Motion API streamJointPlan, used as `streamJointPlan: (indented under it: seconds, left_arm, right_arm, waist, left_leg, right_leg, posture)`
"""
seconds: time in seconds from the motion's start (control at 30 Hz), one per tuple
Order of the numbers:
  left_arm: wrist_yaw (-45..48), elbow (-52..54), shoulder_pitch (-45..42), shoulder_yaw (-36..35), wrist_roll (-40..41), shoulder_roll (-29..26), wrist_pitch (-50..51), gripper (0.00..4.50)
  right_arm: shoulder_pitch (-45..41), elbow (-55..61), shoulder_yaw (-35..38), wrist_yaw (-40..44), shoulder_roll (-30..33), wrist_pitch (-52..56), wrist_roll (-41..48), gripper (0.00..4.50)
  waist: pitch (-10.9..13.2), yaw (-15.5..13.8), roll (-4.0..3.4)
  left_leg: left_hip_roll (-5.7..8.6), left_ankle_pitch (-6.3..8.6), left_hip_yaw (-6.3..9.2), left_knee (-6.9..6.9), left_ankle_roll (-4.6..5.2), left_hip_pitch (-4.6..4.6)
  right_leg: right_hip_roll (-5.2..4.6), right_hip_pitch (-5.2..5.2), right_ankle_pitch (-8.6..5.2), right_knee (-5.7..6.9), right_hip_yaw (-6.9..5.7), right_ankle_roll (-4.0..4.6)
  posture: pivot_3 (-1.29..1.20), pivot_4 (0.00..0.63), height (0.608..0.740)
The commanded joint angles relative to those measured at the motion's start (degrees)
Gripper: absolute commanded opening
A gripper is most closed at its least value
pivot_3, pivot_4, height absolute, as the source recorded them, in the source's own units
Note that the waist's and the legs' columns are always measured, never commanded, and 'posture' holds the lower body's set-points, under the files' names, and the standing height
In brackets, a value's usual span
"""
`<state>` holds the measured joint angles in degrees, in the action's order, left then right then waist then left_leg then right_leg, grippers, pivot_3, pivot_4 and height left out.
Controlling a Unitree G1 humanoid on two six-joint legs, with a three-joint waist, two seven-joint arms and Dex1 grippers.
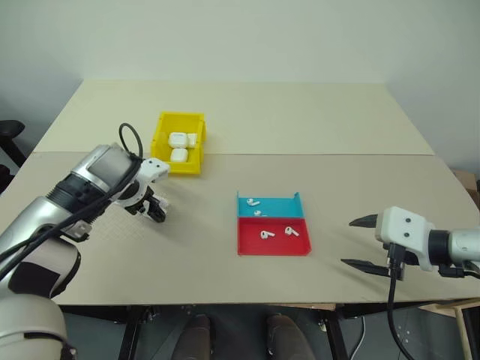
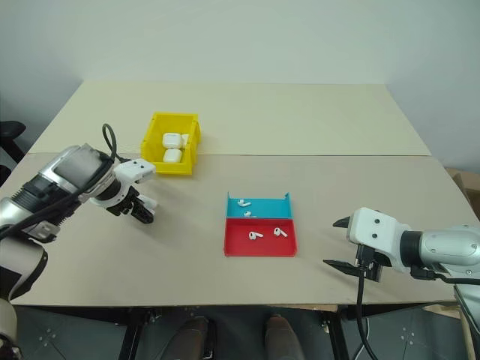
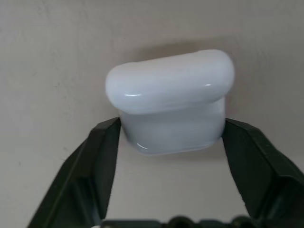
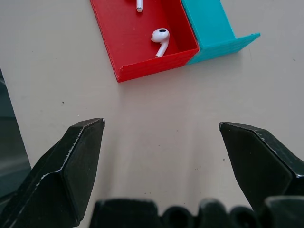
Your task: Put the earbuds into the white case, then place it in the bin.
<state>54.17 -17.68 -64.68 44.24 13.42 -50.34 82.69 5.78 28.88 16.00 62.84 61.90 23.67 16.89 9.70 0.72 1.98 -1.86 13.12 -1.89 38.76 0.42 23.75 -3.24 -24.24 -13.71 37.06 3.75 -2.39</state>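
Beige counter [image 1: 225, 120]: left tool [image 3: 171, 130] pinches the white case [image 3: 171, 102] by its slick, rigid flanks beside the bin [image 1: 159, 146]; right tool [image 4: 161, 142] wide, empty.

Quick count, going off the cyan-and-red tray [image 1: 273, 246] in the middle of the table: four earbuds [image 1: 267, 234] in it, two in the cyan half and two in the red half. One yellow bin [image 1: 162, 139] sits up and to the left of the tray, with what looks like three white cases [image 1: 177, 139] inside. One more white case [image 3: 172, 113] is left of the tray, so four cases total.
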Motion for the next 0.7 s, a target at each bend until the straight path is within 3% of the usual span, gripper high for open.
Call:
streamJointPlan:
  seconds: [0.03, 0.33, 0.43, 0.53, 0.6, 0.7]
  left_arm:
    - [0.2, 0.2, -1.0, -0.9, -1.3, -0.9, -0.6, 2.74]
    - [-1.3, 5.3, -0.8, -12.4, -0.7, -0.8, -8.4, 2.74]
    - [-3.6, 13.9, 4.9, -24.4, 2.0, 0.0, -17.2, 2.74]
    - [-7.9, 23.2, 13.9, -38.8, 6.1, 5.7, -26.6, 2.74]
    - [-8.3, 28.6, 22.0, -47.5, 10.4, 13.7, -40.1, 2.74]
    - [-5.2, 31.7, 30.5, -50.6, 11.2, 20.2, -57.2, 2.74]
  right_arm:
    - [-0.3, 0.4, 0.6, -0.4, 0.3, -0.2, -0.1, 4.5]
    - [-1.0, 0.5, 1.3, 0.1, 1.2, -0.6, -0.6, 4.5]
    - [-2.5, 2.0, 2.4, 0.6, 2.2, -0.1, 0.2, 4.5]
    - [-4.0, 3.6, 3.9, 1.8, 2.9, -1.7, 1.5, 4.5]
    - [-4.7, 5.7, 4.4, 4.3, 3.7, -3.3, 3.0, 4.5]
    - [-7.1, 7.2, 2.0, 6.3, 6.5, -2.1, 3.4, 4.5]
  waist:
    - [0.0, 0.0, 0.0]
    - [0.0, 0.0, 0.0]
    - [0.0, 0.1, -0.03]
    - [-0.1, 0.2, -0.09]
    - [-0.1, -0.1, -0.18]
    - [-0.1, -0.1, -0.18]
  left_leg:
    - [0.0, 0.0, 0.0, 0.0, 0.0, 0.0]
    - [0.0, 0.0, 0.01, 0.02, 0.0, 0.03]
    - [0.01, 0.0, 0.01, 0.01, 0.0, 0.04]
    - [-0.03, 0.0, 0.0, 0.01, 0.0, -0.04]
    - [-0.02, 0.0, 0.02, 0.06, 0.0, -0.02]
    - [-0.01, 0.01, -0.01, 0.12, 0.0, -0.02]
  right_leg:
    - [0.0, 0.0, 0.0, 0.0, -0.01, 0.0]
    - [-0.01, -0.01, 0.0, 0.0, -0.02, 0.0]
    - [-0.04, -0.01, 0.01, -0.02, -0.03, 0.0]
    - [-0.07, 0.01, 0.02, 0.02, 0.05, 0.02]
    - [-0.08, 0.06, 0.05, 0.01, -0.03, 0.01]
    - [-0.13, 0.1, 0.09, 0.01, -0.02, 0.0]
  posture:
    - [0.0, 0.15, 0.74]
    - [0.0, 0.15, 0.74]
    - [0.0, 0.15, 0.74]
    - [0.0, 0.15, 0.74]
    - [0.0, 0.15, 0.74]
    - [0.0, 0.15, 0.74]
